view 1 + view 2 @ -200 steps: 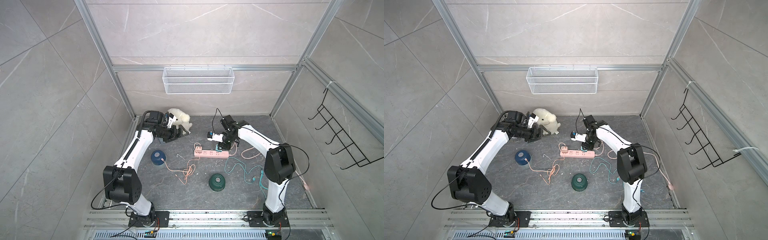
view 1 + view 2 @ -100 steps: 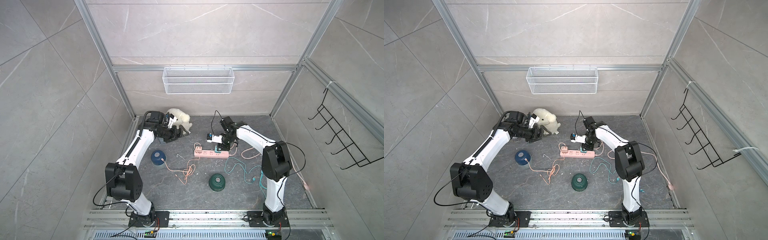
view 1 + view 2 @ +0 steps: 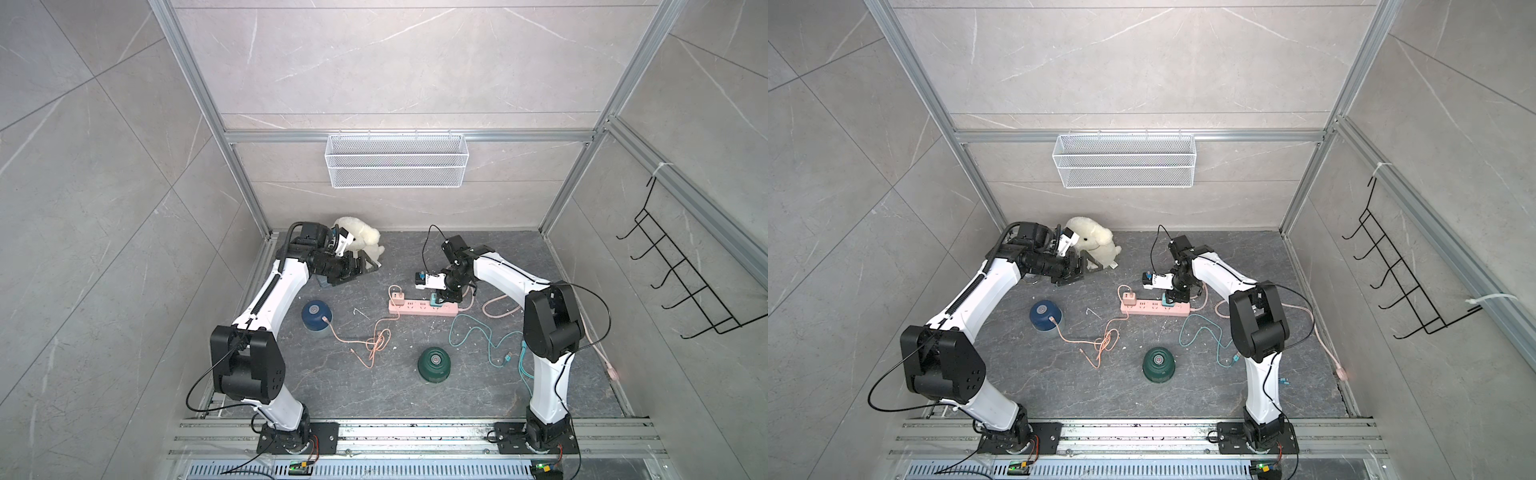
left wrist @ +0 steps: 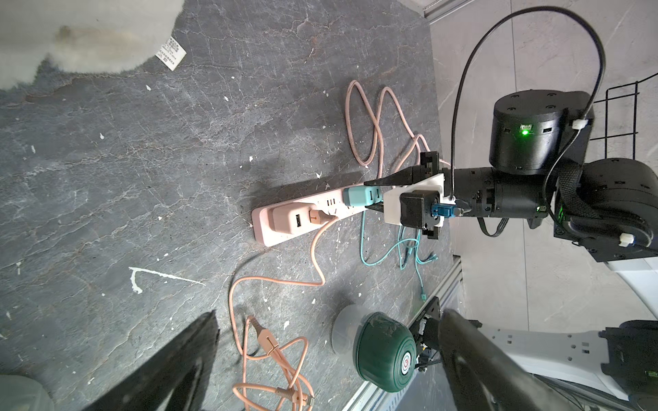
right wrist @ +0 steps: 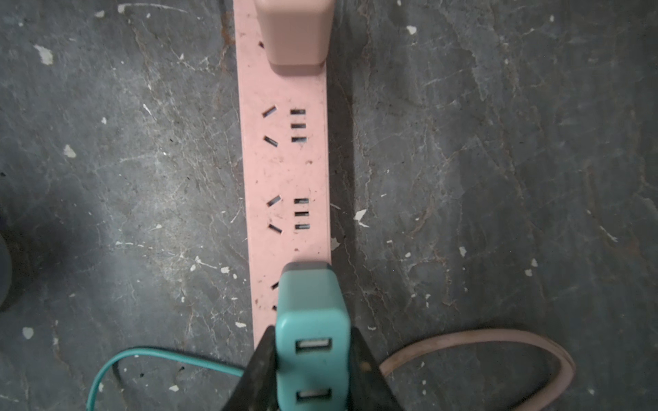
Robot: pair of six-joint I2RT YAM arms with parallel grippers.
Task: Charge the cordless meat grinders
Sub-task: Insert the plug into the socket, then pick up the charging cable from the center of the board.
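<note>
Grey tiled walls (image 3: 395, 62), dark stone floor (image 3: 411, 253); white wire basket (image 3: 397, 166) on back wall; black hook rack (image 3: 686, 266).

**Right wrist view:** the pink adapter (image 5: 295, 32) and the fingers (image 5: 256, 377) flanking the teal adapter (image 5: 311, 320) are cropped by the frame edge. The teal adapter covers its own prongs, so its seating in the pink power strip (image 5: 285, 170) cannot be judged.

**Left wrist view:** the plush toy (image 4: 89, 35) and a pale rounded object (image 4: 21, 391) are blurred and cropped.

**Top view:** the pink cable (image 3: 378, 340) enters the side of the navy grinder (image 3: 316, 318).
</note>
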